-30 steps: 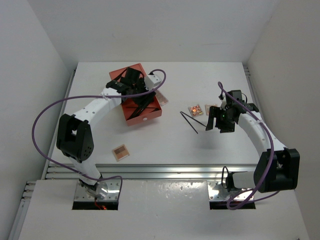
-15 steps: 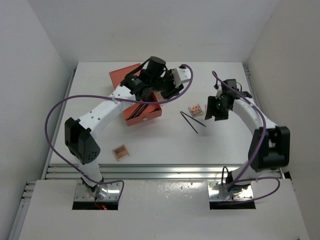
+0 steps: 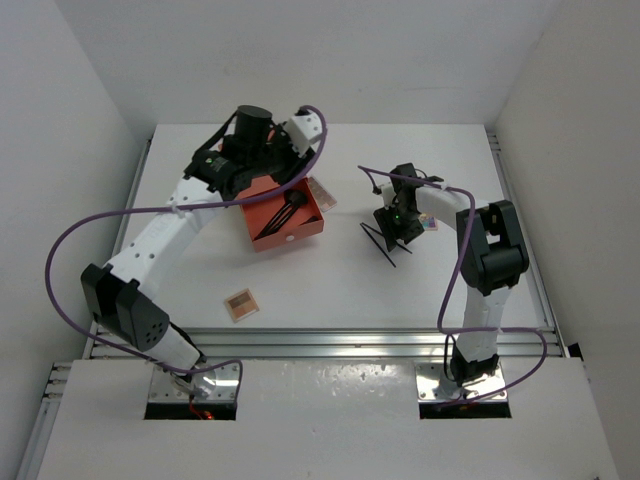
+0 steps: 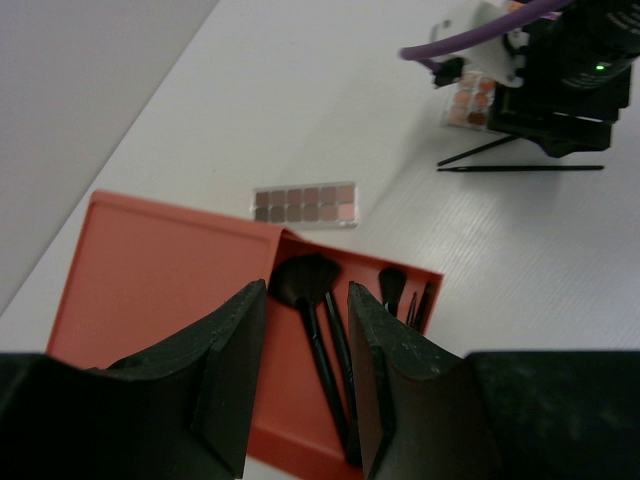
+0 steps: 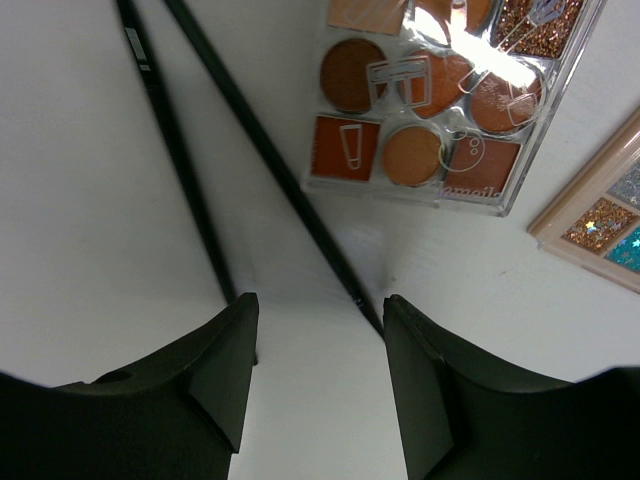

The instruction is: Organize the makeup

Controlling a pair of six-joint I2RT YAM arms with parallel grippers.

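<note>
Right gripper (image 5: 315,320) low over two thin black sticks (image 5: 265,150) beside clear orange-pan palette (image 5: 410,100), fingers apart, empty. Left gripper (image 4: 305,300) apart, empty, above orange-red box (image 4: 150,270) holding black brushes (image 4: 300,278). Looks like stick pickup; next: straddle one, close

Flat orange-red drawer box (image 4: 170,270), black brushes (image 4: 303,280) with dark bristles, plain white worktop (image 3: 330,280). The long slim palette (image 4: 305,205) goes brown to pinkish tan in two rows. The clear plastic palette (image 5: 420,110) has orange, rust and glittery copper pans. The tan-framed palette (image 5: 600,222) shows gold and teal glitter. The two thin sticks (image 5: 270,157) are black.
</note>
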